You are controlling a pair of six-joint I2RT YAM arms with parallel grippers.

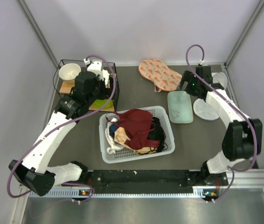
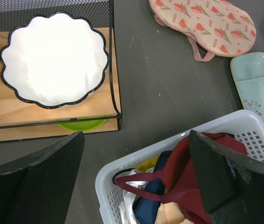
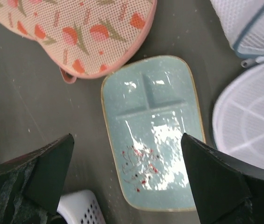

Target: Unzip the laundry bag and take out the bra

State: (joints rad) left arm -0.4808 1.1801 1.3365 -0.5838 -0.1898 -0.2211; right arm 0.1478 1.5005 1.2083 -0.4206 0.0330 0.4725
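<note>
The laundry bag (image 1: 160, 74) is a peach-pink floral pouch lying flat at the back of the table. It also shows in the left wrist view (image 2: 202, 25) and in the right wrist view (image 3: 75, 32). The bright red bra is hidden. My left gripper (image 1: 90, 95) is open and empty, up above the table between the wire rack and the basket's far left corner (image 2: 136, 135). My right gripper (image 1: 192, 88) is open and empty above the mint-green tray (image 3: 150, 135), just right of the pouch (image 3: 127, 137).
A white basket (image 1: 169, 128) in the middle holds a maroon garment (image 1: 136, 122), a black garment (image 1: 157, 130) and other clothes. A wire rack (image 1: 115, 79) with a white bowl (image 2: 52, 58) stands back left. White mesh bags (image 1: 206, 109) lie right of the tray (image 1: 180, 107).
</note>
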